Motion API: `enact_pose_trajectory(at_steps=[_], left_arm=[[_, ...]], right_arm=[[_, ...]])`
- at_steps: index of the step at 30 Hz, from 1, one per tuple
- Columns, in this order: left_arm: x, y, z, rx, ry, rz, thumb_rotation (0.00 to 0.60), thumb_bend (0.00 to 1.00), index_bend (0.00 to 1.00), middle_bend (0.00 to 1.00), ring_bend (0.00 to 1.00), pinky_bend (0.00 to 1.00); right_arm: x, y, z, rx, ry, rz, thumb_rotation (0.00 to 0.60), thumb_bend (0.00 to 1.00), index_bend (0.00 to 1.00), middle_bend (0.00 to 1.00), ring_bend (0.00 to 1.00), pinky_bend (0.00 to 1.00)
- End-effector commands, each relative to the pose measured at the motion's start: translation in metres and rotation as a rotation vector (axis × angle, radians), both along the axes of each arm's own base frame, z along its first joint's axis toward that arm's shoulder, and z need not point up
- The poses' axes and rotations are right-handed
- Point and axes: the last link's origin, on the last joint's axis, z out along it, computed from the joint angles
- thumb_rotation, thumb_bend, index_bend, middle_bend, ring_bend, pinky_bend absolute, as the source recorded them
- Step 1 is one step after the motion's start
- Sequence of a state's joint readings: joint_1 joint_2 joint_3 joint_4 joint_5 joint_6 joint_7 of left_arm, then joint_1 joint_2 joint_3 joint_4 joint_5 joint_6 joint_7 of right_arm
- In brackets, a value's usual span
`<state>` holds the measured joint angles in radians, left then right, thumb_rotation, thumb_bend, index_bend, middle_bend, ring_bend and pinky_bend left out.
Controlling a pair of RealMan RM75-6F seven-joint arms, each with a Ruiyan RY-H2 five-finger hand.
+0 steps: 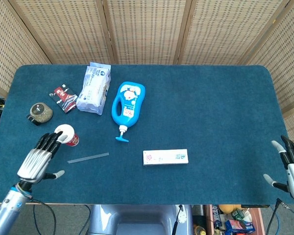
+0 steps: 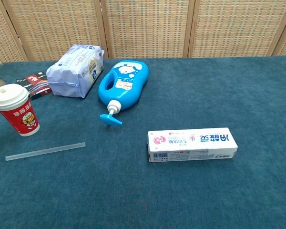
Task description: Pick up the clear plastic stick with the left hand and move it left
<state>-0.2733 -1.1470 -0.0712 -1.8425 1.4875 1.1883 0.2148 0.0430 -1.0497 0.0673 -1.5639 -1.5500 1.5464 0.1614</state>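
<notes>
Left hand [image 1: 37, 160] is open, holding nothing, lower left of frame. The clear plastic stick [image 1: 88, 158] lies just right of it, long axis roughly left-right, way closer than the right hand [image 1: 291, 169].

The left hand [image 1: 37, 161], at about 8 o'clock in the head view, has a ribbed silver metal back, black fingers and pale grey fingertips, on a blue-grey forearm. The right hand [image 1: 292, 169], near 4 o'clock, looks the same: silver body, black fingers, grey tips.
</notes>
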Motion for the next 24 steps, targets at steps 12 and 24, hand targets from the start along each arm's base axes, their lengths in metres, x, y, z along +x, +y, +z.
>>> enact_pose_trajectory(at_steps=[12,24], left_arm=[[0.053,0.057,-0.084,-0.127,0.035,0.009,0.6,0.11,0.32,0.0,0.0,0.0],[0.049,0.072,-0.114,-0.113,0.071,0.144,0.6,0.25,0.42,0.0,0.0,0.0]], right_arm=[[-0.005,-0.003,0.005,0.001,-0.033,-0.011,0.6,0.0,0.0,0.0,0.0,0.0],[-0.006,-0.004,0.006,0.01,-0.041,-0.014,0.6,0.0,0.0,0.0,0.0,0.0]])
